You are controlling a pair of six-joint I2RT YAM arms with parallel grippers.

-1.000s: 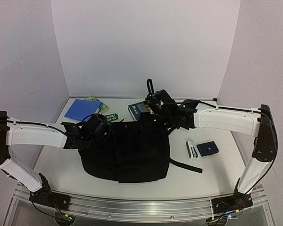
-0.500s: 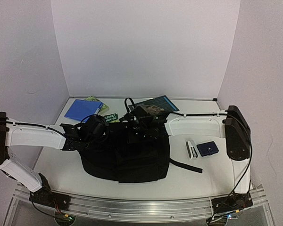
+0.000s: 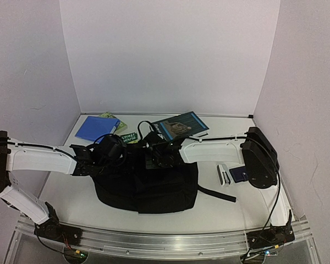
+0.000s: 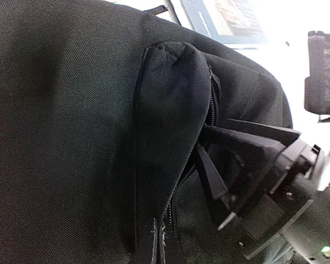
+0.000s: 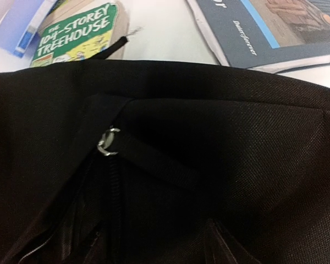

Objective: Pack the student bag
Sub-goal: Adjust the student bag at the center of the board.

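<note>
Lying centre-low in the top view was the student bag (image 3: 148, 187). At its upper-left edge the left gripper (image 3: 116, 154) was clenched on the fabric. The right gripper (image 3: 155, 155), at top-centre, had jaws apart.

**Coarse black cloth, shiny paper covers**

The student bag (image 3: 146, 184) is matt black woven cloth, and its coarse weave shows in both wrist views. Its strap (image 5: 154, 160) is smoother webbing, held by a small bright metal ring (image 5: 106, 143). The blue book (image 5: 275, 27) and the green paperback (image 5: 77, 34) have glossy printed paper covers. The tabletop (image 3: 220, 208) is smooth, matt white. The right arm (image 3: 209, 149) has a shell that looks like smooth white plastic.
</note>
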